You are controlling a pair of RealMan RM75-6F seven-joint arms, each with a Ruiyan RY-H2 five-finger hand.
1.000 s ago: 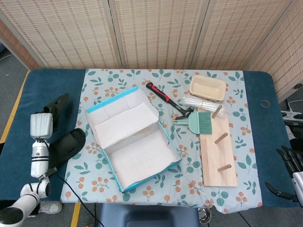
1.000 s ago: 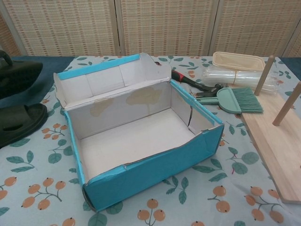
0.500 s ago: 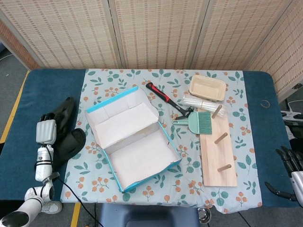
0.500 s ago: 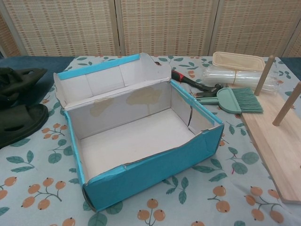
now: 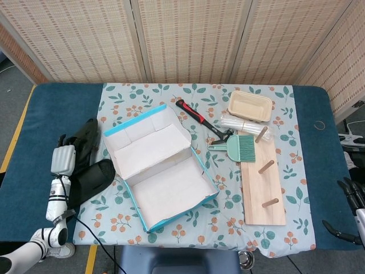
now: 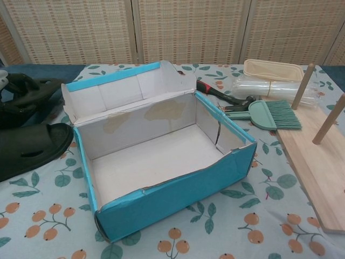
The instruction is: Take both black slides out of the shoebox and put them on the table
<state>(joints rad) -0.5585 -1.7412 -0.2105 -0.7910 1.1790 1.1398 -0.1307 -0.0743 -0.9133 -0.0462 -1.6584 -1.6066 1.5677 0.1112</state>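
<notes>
The blue shoebox point(image 5: 162, 168) point(image 6: 161, 167) lies open on the floral cloth, and nothing shows inside it. One black slide point(image 5: 94, 176) point(image 6: 29, 151) lies flat on the table just left of the box. My left hand point(image 5: 77, 142) point(image 6: 29, 86) is above and behind it. Its dark fingers hold the second black slide point(image 5: 90, 130) point(image 6: 16, 114), low over the table; the grip is partly hidden. My right hand point(image 5: 353, 197) hangs off the table's right edge with its fingers apart, holding nothing.
Right of the box lie a red-handled tool point(image 5: 197, 117), a green brush point(image 5: 239, 146), a clear packet point(image 5: 242, 123), a beige tray point(image 5: 250, 105) and a wooden peg board point(image 5: 262, 182). A cable point(image 5: 85, 228) runs by my left forearm.
My left arm has moved right and nearer the box, lowering the slide it holds. The slide lying on the table has shifted right with it. The right hand stayed about where it was.
</notes>
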